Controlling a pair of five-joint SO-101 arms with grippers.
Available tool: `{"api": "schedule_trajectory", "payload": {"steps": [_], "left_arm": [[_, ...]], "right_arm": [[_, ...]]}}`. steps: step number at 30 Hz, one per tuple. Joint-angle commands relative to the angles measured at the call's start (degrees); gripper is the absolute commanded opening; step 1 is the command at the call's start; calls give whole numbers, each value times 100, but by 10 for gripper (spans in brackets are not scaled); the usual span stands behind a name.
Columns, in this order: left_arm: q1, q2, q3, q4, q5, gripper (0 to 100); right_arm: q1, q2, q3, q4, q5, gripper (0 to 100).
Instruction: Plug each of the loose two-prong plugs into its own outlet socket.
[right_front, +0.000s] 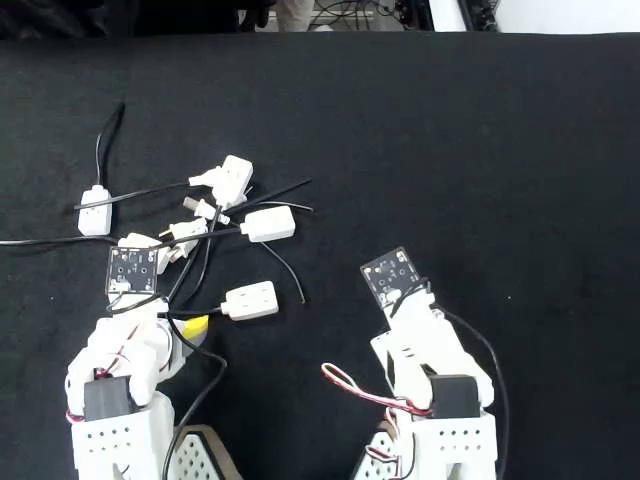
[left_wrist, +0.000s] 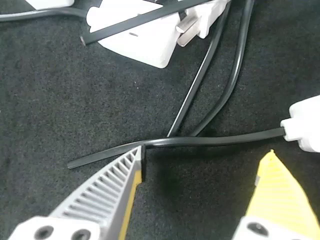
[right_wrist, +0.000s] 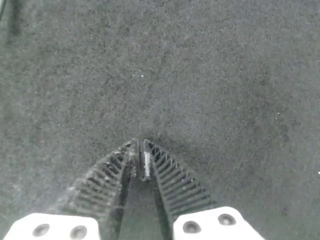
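Plugs (right_front: 205, 210) lie loose on the black cloth table (right_front: 500, 150), tangled just ahead of the left gripper (left_wrist: 205, 155). Cable clutter (right_front: 350, 12) sits in the room past the cloth's far edge. Left gripper is spread wide and grips nothing. One black cord (left_wrist: 225, 138) lies across its fingertips, and a white socket (left_wrist: 306, 125) is just beside the yellow finger (left_wrist: 272, 185). More sockets (right_front: 268, 224) lie farther ahead, under crossing cords (right_front: 205, 265). Right gripper (right_wrist: 140, 145) is pinched closed and empty over bare cloth, well apart from the pile.
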Motion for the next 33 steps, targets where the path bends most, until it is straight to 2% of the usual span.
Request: {"api": "schedule_trajectory", "payload": {"steps": [1, 33], "left_arm": [[31, -35, 66, 97, 0, 351], [31, -35, 66, 97, 0, 351]], "right_arm": [[79, -418, -40, 44, 35, 12], [299, -418, -40, 44, 26, 12]]}}
